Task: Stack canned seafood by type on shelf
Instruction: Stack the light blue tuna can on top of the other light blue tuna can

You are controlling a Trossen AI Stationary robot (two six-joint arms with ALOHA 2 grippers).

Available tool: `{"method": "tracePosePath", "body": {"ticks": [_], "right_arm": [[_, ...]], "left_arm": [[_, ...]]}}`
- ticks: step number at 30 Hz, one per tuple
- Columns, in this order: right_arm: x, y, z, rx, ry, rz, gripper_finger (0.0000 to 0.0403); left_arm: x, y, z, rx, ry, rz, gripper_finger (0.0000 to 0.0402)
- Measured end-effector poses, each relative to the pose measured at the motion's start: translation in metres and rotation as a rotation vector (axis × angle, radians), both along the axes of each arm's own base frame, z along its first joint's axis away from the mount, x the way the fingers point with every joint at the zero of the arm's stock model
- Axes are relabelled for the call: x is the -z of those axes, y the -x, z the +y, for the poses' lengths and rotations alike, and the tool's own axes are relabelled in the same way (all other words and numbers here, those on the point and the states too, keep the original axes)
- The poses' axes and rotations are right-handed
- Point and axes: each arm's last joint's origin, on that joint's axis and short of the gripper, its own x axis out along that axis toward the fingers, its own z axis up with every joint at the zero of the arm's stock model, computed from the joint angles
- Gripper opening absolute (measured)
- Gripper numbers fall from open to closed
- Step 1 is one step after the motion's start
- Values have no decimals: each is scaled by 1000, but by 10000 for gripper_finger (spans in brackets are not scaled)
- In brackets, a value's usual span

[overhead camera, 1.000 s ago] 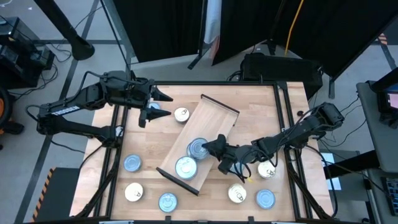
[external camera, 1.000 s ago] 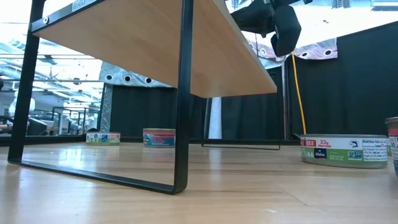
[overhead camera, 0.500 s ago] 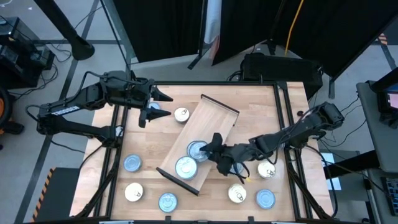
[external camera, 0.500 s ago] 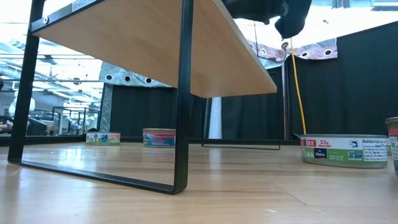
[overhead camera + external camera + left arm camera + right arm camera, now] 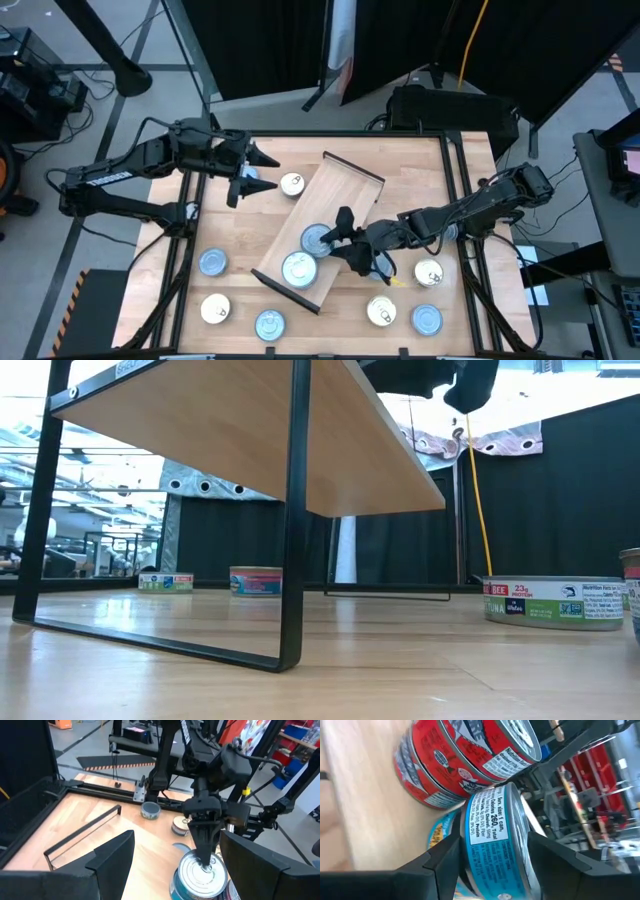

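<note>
Right tool (image 5: 490,865) grips blue tin (image 5: 497,840) printed "260".

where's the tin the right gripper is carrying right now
In the right wrist view the blue-labelled round tin sits clamped between the right gripper's fingers, beside a stack of red-labelled tins on the light wooden shelf board.

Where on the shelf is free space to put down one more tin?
The shelf is bare along its far half, up to the dark rail. Its near end is crowded: two tin stacks and the right end effector, holding a blue-labelled tin.
</note>
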Motion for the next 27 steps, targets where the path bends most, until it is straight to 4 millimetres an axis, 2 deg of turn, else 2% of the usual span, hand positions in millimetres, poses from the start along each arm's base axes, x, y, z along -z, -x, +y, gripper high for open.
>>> {"method": "tracePosePath", "body": {"ticks": [5,12,18,27], "right_arm": [[-6,3,-2,8,-85,-7,216],[-10,3,-11,-32,-240,16,245],[-10,3,-12,-34,-213,9,264],[-10,6,-7,-32,-171,9,254]], "left_arm": [[9,-2,1,-1,6,26,290],[4,-3,1,-1,-2,-24,290],[5,-3,0,17,4,-23,290],[3,2,-5,65,38,-25,290]]}}
